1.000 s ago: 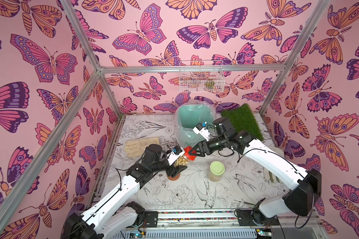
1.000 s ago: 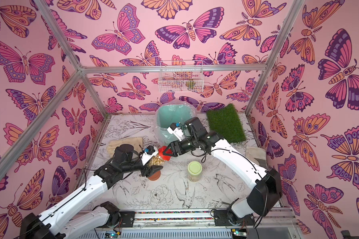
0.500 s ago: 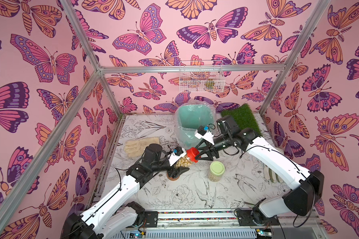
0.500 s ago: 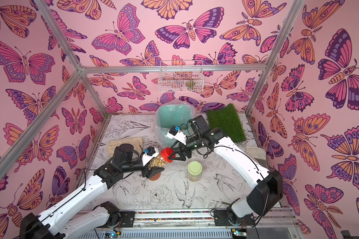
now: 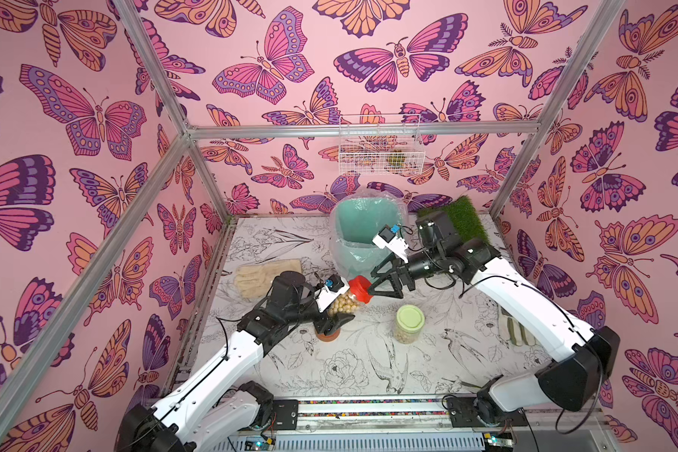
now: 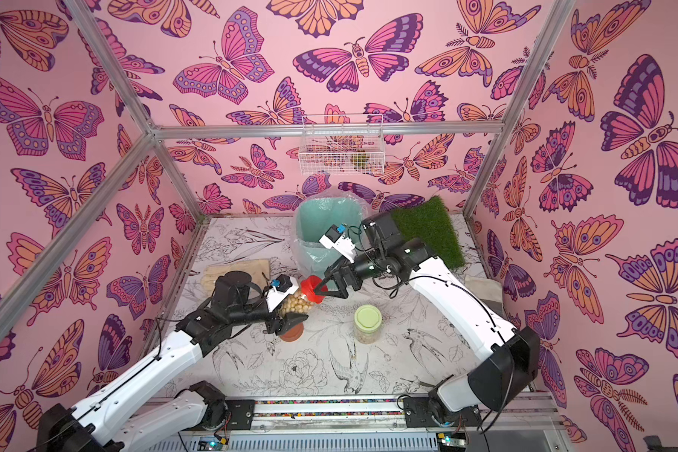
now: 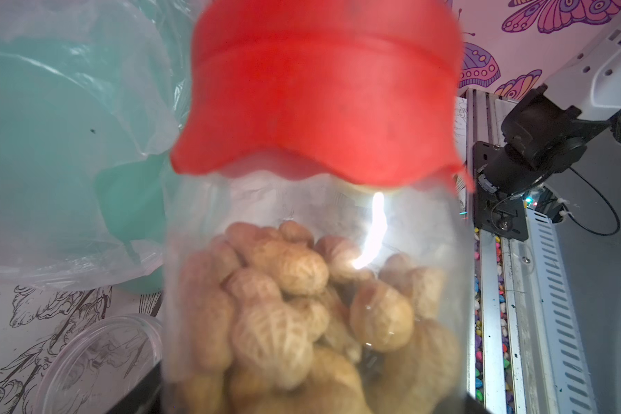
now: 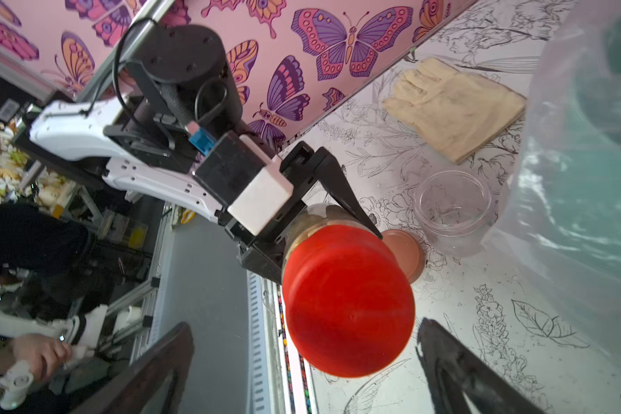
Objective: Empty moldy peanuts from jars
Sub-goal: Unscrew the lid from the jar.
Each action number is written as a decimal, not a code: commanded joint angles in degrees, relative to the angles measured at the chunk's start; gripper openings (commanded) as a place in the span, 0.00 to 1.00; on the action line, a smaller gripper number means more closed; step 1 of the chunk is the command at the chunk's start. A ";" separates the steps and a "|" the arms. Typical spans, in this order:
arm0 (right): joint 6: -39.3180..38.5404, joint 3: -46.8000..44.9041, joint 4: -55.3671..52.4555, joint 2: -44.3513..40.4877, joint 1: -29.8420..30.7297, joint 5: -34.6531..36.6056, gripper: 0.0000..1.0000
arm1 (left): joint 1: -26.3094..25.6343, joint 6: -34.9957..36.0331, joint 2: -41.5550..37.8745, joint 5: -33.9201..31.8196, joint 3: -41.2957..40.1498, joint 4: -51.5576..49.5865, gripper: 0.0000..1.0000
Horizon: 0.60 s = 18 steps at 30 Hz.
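My left gripper [image 5: 339, 312] [image 6: 290, 310] is shut on the clear body of a jar [image 7: 312, 222], held tilted above the table. The jar is heaped with moldy peanuts [image 7: 284, 304] [image 5: 341, 304] and its red lid [image 5: 360, 289] [image 6: 312, 290] [image 8: 348, 304] is on it. My right gripper [image 5: 370, 281] [image 6: 321, 284] [image 8: 303, 372] is open, one finger on each side of the red lid with a gap on both sides. A second jar with a pale green lid [image 5: 410, 323] [image 6: 367, 323] stands upright on the table. A third jar [image 8: 452, 208] stands empty and lidless beside the bin. A brown lid [image 5: 327, 334] [image 8: 404, 254] lies below the held jar.
A mint-green bin with a plastic liner [image 5: 365, 235] [image 6: 325, 231] stands at the back, just behind the grippers. A beige glove [image 5: 267, 276] [image 6: 235, 270] lies at the left and a grass mat [image 5: 462, 219] at the back right. A wire basket [image 5: 380, 152] hangs on the back wall.
My right gripper's jaws have spread wide off the red lid, and that arm has shifted slightly. The lid stays on the jar. The left gripper and jar have barely moved.
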 commanded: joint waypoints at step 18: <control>35.90 -4.76 5.83 -3.93 6.94 21.12 0.99 | 0.36 1.55 0.37 -2.41 0.31 1.90 0.00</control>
